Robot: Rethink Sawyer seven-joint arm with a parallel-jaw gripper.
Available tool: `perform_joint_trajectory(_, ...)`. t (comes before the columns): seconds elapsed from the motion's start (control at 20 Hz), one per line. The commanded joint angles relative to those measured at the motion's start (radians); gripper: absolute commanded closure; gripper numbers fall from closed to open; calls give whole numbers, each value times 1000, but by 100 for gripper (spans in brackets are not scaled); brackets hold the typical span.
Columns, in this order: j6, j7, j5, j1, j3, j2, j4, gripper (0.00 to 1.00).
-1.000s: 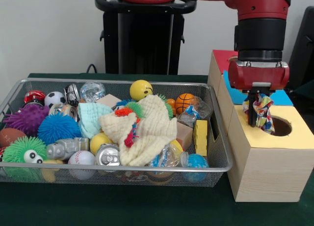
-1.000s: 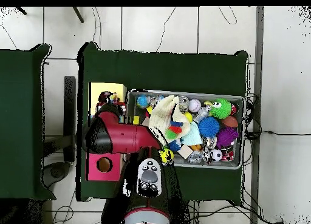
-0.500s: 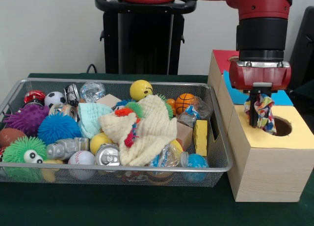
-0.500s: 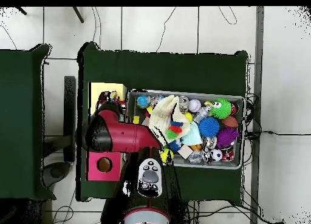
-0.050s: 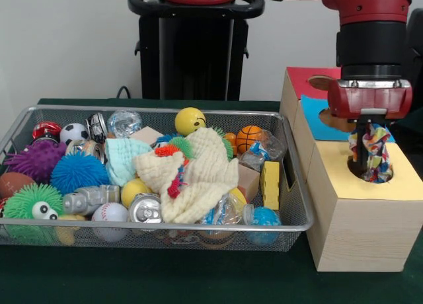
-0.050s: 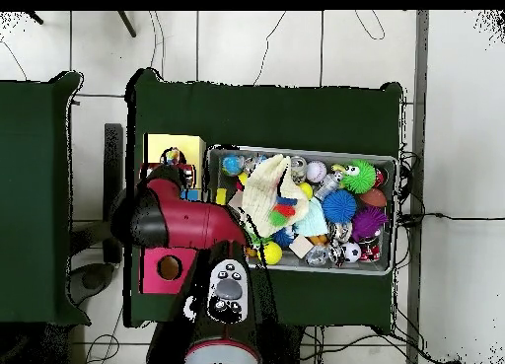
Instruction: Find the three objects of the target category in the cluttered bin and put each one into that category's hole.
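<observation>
Patterned cloth (image 5: 374, 153) hangs in claw (image 5: 363, 164).

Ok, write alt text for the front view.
A red gripper holds a multicoloured cloth over the hole in a wooden box's yellow top. Beside the box, a wire mesh bin brims with balls, cans and cloths.

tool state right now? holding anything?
Tool: closed on the multicoloured cloth, hanging at the hole in the yellow box top.
</observation>
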Motion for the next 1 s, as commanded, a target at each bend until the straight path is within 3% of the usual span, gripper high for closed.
perform_joint_trajectory(0.05,90,258,80,22,3,19,38,100)
perform_joint_trajectory(0.55,104,217,100,55,-64,39,13,100)
perform_joint_trajectory(0.9,159,172,87,100,-181,63,-46,100)
perform_joint_trajectory(1.0,139,176,81,84,-155,61,-31,100)
